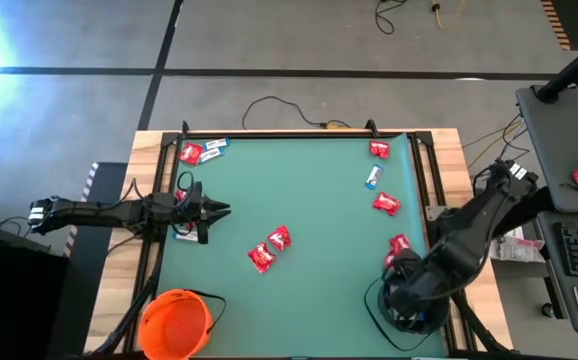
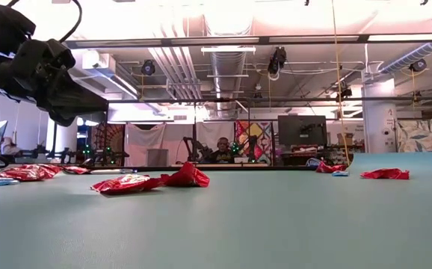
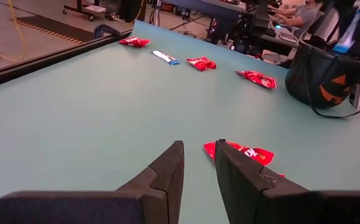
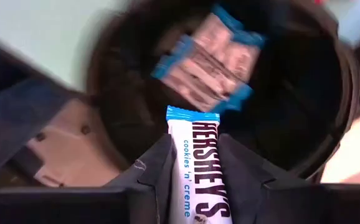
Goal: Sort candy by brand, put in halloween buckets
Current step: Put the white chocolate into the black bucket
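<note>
Left tool [image 1: 219, 210], fingers slightly parted and grasping nothing, hovers over the tabletop [image 1: 309, 200] away from the orange bucket [image 1: 174, 322]. Red candy [image 1: 270, 249] lies mid-tabletop. Right tool [image 4: 192, 180] clenches a Hershey's bar [image 4: 198, 165] over the black bucket [image 4: 317, 112].

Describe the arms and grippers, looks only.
Both arms are dark, jointed, with cables along the links. The left arm is slim with a white patch near its base. The left gripper and right gripper each have two dark, wedge-shaped fingers.
</note>
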Robot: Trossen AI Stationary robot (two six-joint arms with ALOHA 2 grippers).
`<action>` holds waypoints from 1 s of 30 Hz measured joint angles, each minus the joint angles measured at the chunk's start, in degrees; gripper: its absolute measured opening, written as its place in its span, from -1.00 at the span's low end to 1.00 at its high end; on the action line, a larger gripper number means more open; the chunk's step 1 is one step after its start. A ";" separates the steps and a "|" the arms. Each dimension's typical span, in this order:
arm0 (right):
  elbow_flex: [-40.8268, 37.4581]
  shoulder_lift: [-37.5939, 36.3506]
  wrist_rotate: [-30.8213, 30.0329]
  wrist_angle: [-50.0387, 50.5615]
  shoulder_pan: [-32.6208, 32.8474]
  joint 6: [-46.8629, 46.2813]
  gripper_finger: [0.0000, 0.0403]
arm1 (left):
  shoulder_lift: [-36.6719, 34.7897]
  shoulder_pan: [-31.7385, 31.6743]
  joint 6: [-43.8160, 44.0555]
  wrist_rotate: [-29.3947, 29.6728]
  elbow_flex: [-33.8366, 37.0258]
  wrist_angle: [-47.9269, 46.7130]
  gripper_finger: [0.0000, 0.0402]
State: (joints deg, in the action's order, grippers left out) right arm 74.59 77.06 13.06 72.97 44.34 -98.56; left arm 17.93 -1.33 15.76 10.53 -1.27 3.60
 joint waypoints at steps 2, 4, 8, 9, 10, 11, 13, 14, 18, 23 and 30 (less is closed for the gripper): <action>-3.92 0.00 0.67 -1.76 0.90 -3.14 -0.48 | 0.00 -0.01 -0.01 -0.01 0.01 0.00 -0.62; -8.07 0.00 0.68 -4.53 1.11 -4.89 -0.48 | 0.00 -0.01 0.01 -0.01 0.01 0.02 -0.62; -14.94 0.00 0.53 -7.50 0.61 -5.64 -0.46 | 0.02 -0.01 -0.01 0.00 -0.01 0.02 -0.62; -16.36 0.00 0.49 -7.99 0.46 -6.82 -0.44 | 0.02 0.00 -0.01 0.00 0.01 0.02 -0.62; -17.56 0.00 0.53 -8.43 0.39 -8.17 -0.42 | 0.02 -0.01 -0.01 0.00 0.00 0.02 -0.62; -18.28 0.00 0.51 -8.65 0.39 -9.62 -0.40 | 0.02 -0.01 -0.01 0.01 0.01 0.02 -0.62; -18.75 0.00 1.03 -8.97 0.39 -11.60 -0.34 | 0.02 -0.01 0.01 0.01 0.00 0.07 -0.62; -18.74 0.00 1.49 -9.23 0.39 -11.95 -0.30 | 0.02 -0.01 0.01 0.01 0.01 0.09 -0.62; -16.37 -0.03 2.43 -8.82 0.39 -14.10 -0.12 | 0.03 -0.01 -0.01 0.01 0.01 0.11 -0.62; -7.81 -0.73 2.56 -8.56 -0.21 -15.71 0.06 | 0.03 -0.01 0.00 -0.01 0.01 0.17 -0.62; 6.86 -1.18 -12.97 -3.49 -3.69 -17.46 0.04 | 0.03 0.00 0.01 0.00 0.00 0.26 -0.62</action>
State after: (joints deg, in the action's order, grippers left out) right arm 81.45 75.88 0.09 69.48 40.65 -116.02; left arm 17.97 -1.33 15.77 10.53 -1.27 3.86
